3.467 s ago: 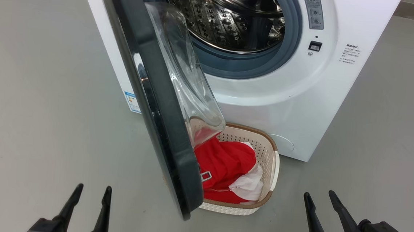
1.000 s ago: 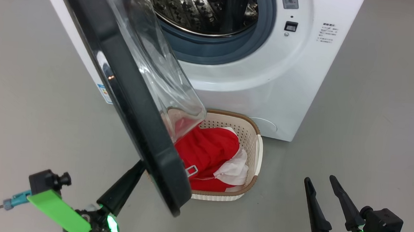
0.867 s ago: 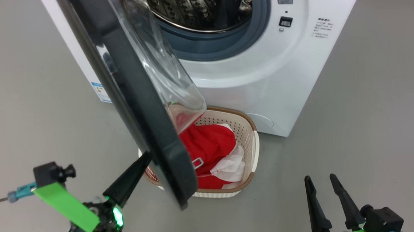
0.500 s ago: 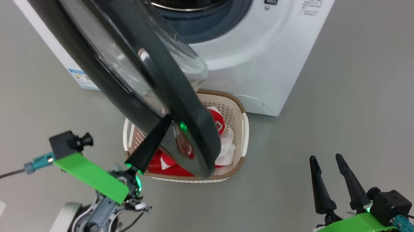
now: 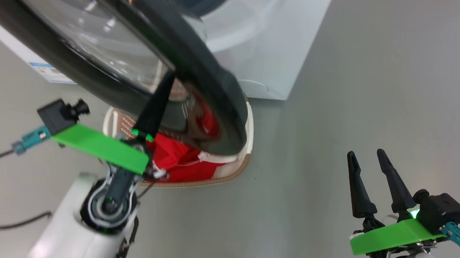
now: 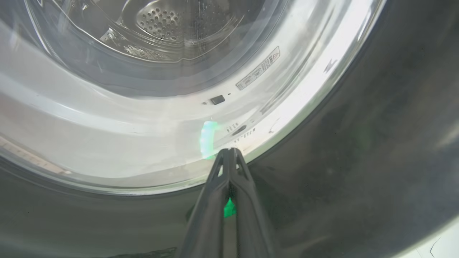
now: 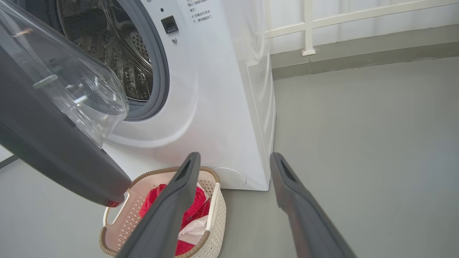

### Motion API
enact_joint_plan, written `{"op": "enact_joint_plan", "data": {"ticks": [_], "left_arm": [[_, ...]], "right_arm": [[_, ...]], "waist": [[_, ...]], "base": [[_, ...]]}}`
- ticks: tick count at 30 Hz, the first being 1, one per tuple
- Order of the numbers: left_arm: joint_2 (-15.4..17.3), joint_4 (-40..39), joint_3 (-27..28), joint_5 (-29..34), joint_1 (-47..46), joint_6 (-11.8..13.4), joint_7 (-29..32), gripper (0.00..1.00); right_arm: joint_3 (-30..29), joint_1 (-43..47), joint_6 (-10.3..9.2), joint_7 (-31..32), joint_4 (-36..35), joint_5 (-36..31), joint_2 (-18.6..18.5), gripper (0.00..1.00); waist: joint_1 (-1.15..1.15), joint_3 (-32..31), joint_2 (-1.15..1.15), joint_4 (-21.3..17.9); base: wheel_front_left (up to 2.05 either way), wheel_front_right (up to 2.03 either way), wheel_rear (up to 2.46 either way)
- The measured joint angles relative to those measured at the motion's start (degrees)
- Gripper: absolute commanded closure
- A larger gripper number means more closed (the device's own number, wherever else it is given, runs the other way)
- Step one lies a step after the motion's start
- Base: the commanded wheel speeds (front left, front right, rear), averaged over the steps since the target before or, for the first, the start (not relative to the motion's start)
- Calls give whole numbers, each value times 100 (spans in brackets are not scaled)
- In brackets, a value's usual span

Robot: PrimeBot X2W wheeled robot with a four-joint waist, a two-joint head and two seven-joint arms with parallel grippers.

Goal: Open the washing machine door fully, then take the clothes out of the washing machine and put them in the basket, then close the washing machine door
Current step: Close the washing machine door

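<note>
Left pincer [image 6: 229, 152] pressed to door [image 6: 358, 150] rim — open floor [image 5: 359, 73] rightward.

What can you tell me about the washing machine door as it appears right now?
The washing machine door is round, with a wide glossy black rim and a bulging clear glass window. It hangs partly open off the washing machine, over the basket. The shut left gripper appears to touch its outer face.
</note>
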Motion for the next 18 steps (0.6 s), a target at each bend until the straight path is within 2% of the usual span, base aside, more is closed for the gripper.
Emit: {"op": "enact_joint_plan", "data": {"ticks": [18], "left_arm": [[432, 902, -728, -82, -1555, 0, -1004, 100]], "right_arm": [[70, -277, 0, 0, -31, 214, -4, 0]], "waist": [[0, 480, 0, -553]], "base": [[0, 0, 0]]}}
